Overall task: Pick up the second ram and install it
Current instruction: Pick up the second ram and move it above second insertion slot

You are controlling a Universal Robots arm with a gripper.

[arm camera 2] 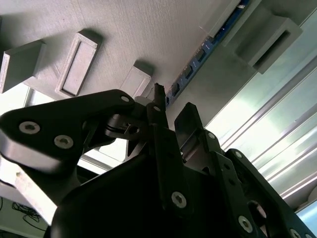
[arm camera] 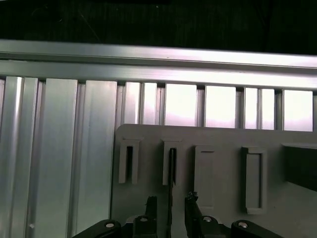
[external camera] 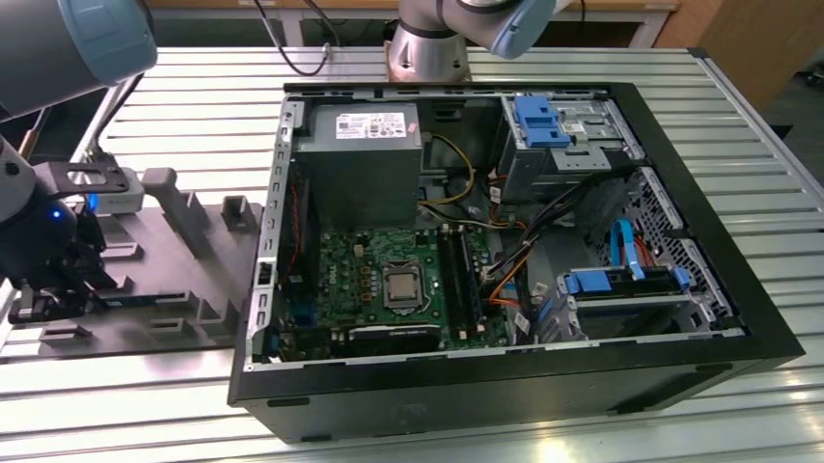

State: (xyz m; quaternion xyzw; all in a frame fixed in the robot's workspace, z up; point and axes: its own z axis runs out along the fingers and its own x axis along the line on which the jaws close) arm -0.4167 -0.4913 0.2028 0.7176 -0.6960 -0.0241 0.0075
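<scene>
The second ram (arm camera: 172, 171) is a thin dark board standing on edge in a slot of the grey holder plate (arm camera: 223, 141). In the second wrist view the ram (arm camera 2: 198, 57) runs away from the fingers as a long dark strip with a paler edge. My gripper (arm camera: 171, 202) is open, one finger on each side of the ram's near end with a small gap on both sides. In the exterior view the gripper (external camera: 52, 294) hangs low over the holder plate (external camera: 193, 241) at the exterior view's left, with the ram (external camera: 145, 300) beside it.
An open black computer case (external camera: 515, 386) lies on the slatted metal table (external camera: 193, 106). Inside are a green motherboard (external camera: 367, 256) with long black slots (external camera: 457, 280), a grey power supply (external camera: 361, 154), cables and blue drive brackets (external camera: 541, 121). Raised grey blocks (external camera: 161, 188) stand on the holder plate.
</scene>
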